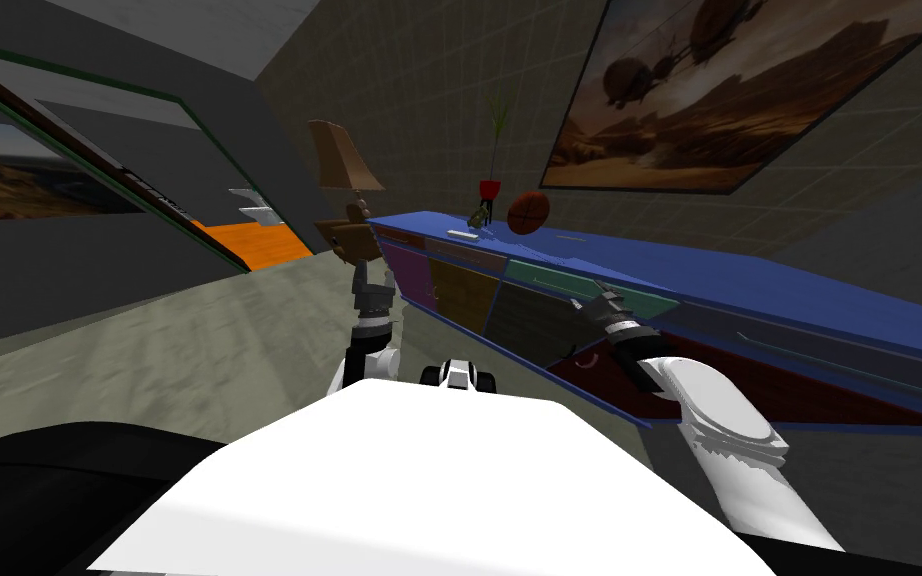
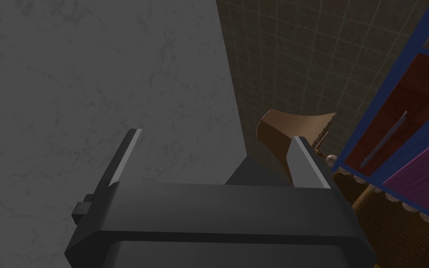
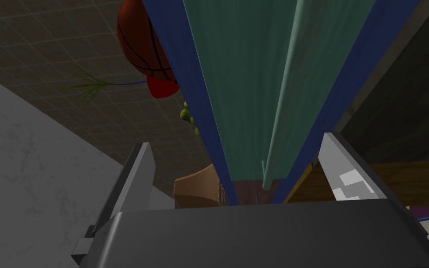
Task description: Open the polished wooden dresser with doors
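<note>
My right gripper [image 3: 235, 142] is wide open and holds nothing. Its fingers [image 3: 137, 181] rise on either side of the green panel [image 3: 237, 70] in the dresser's [image 3: 195, 93] blue frame. I cannot tell whether they touch it. One edge of that panel seems to stand a little proud of the frame.

In the head view the dresser [image 1: 749, 280] runs long and low along the wall on my right, and the right gripper [image 1: 594, 298] is up against its front at the green panel [image 1: 549, 277]. A ball [image 1: 527, 212] and a plant [image 1: 490, 190] stand on top.

My left gripper [image 2: 217, 136] is also open and empty, near the dresser's far end. A red panel [image 2: 395, 116] with a thin handle [image 2: 383, 139] is beside it, and a lamp [image 2: 292, 123] is just beyond.
</note>
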You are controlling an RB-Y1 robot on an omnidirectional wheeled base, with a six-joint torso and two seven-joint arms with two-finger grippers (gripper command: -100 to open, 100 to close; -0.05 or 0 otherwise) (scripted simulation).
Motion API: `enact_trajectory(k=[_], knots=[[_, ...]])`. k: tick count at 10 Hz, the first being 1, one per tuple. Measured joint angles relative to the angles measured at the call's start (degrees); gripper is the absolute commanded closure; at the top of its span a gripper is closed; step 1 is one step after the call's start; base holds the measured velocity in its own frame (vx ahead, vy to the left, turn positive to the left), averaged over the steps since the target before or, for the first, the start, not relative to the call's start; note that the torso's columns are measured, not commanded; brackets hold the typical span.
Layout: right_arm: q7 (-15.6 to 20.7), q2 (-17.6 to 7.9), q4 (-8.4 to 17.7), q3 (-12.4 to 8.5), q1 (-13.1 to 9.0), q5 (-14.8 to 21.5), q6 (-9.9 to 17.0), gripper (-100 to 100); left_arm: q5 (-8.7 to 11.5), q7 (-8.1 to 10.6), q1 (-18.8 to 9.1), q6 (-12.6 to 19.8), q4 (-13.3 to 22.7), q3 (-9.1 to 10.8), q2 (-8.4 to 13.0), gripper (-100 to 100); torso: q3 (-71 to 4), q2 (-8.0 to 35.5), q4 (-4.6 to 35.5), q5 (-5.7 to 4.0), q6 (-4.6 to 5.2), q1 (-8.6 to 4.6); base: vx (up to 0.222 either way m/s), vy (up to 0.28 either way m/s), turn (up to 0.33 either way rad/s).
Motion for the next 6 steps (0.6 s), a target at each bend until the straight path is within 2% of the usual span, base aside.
enact_trajectory(k=[3, 6], knots=[[1.87, 2.89, 1.59, -0.2, -1.75, 0.79, 2.65, -100, 0.0, 0.0, 0.0, 0.0, 0.0, 0.0, 0.0, 0, 0.03, 0.02, 0.01, -0.01, 0.0, -0.01, 0.035, 0.122, -0.003], [2.65, 5.0, 2.39, -0.19, -2.81, 1.96, 6.77, -100, 0.0, 0.0, 0.0, 0.0, 0.0, 0.0, 0.0, 0, -0.01, -0.03, -0.01, 0.03, -0.01, 0.11, 0.047, 0.158, -0.005]])
